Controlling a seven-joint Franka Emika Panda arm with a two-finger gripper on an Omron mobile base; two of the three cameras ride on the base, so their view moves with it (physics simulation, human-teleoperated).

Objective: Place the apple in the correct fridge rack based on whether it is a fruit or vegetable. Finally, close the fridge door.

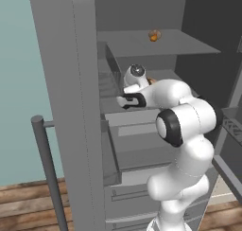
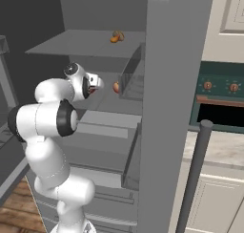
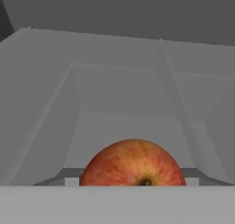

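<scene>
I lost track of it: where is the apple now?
The apple is inside the fridge, just ahead of the hand, above the middle fridge rack; an orange-brown fruit sits one rack higher.

You get flat, even rendered light in all three views, with no glare and no hard shadows; the fridge interior reads dim grey, darkest toward its side wall. The apple is sharp and softly lit from above in the hand view. Edges look slightly soft and low-resolution, without lens distortion.
</scene>
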